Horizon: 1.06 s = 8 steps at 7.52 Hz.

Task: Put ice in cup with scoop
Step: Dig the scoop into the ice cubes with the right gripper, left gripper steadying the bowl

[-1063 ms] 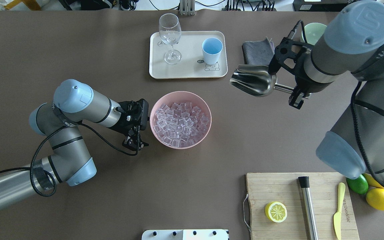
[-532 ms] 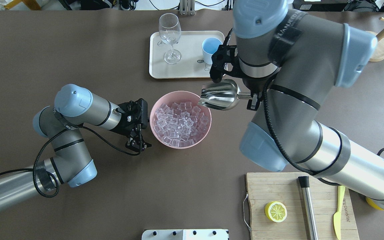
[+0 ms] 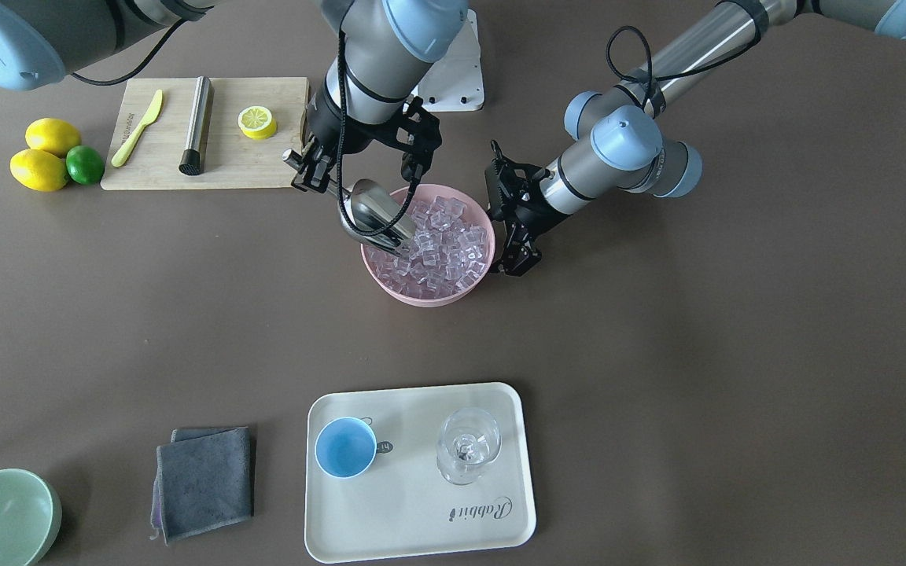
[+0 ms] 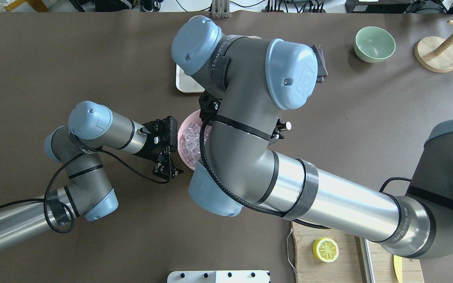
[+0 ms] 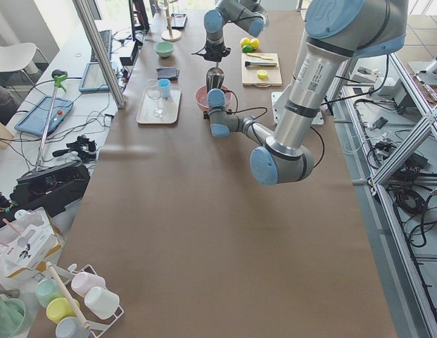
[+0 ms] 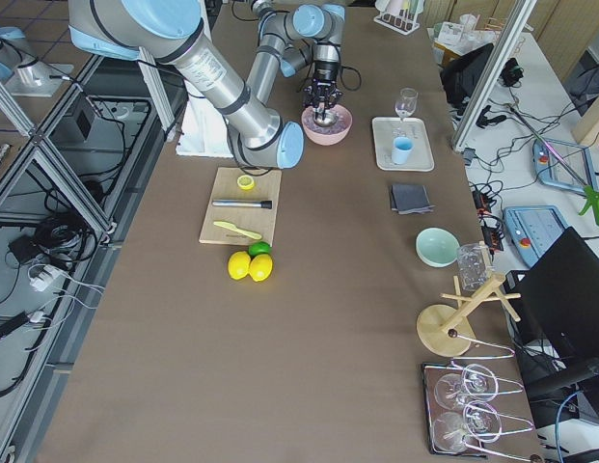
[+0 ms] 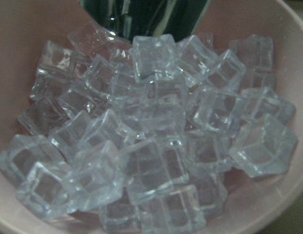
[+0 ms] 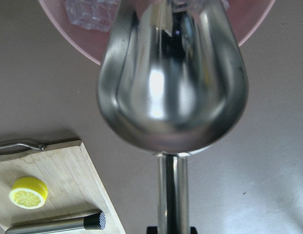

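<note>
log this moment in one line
right claw: shut on scoop | scoop: tip in ice, pink bowl | cup: empty, on tray

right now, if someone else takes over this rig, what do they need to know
Right gripper: shut on the handle of the steel scoop, whose mouth dips into the ice in the pink bowl.
Left gripper: close beside the bowl's rim, nothing seen in it; open or shut unclear.
Light-blue cup: upright and empty on the cream tray, next to the wine glass.
Done: scoop picked up and brought to the ice.
Left: lift a load of ice, carry it to the cup, tip it in.
</note>
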Motion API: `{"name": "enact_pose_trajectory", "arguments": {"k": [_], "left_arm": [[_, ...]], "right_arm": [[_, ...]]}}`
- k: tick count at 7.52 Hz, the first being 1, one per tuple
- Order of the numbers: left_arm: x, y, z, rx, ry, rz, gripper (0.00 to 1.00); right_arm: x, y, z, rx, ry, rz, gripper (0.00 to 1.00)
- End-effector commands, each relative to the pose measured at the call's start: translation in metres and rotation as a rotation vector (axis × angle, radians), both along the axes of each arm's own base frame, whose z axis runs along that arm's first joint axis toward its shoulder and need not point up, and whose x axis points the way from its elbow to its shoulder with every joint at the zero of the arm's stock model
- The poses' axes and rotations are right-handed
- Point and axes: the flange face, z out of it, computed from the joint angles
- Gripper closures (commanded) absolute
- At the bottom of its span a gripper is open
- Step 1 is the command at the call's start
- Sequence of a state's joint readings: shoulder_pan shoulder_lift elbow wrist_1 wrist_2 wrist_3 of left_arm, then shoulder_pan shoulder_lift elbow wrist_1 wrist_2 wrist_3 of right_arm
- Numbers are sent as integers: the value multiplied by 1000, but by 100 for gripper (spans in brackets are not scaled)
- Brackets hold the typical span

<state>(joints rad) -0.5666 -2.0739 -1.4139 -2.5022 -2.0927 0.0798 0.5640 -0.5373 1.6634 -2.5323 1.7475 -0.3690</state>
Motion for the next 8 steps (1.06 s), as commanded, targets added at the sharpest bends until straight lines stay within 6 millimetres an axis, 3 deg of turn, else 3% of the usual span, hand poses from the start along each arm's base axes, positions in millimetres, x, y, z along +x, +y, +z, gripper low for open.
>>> {"name": "enact_pose_trajectory", "arguments": {"k": [1,5,8], "left_arm": [[1,0,-1,6,9,0,1],[7,-1,-10,16,15,-16,1],[6,-2,-11,17,18,-16,1]], "right_arm": [[-18,22,-11,-4,149,-51,100],[-10,28,-10,33,266,-83,100],[-32,14,-2,54,243,-63,100]]}}
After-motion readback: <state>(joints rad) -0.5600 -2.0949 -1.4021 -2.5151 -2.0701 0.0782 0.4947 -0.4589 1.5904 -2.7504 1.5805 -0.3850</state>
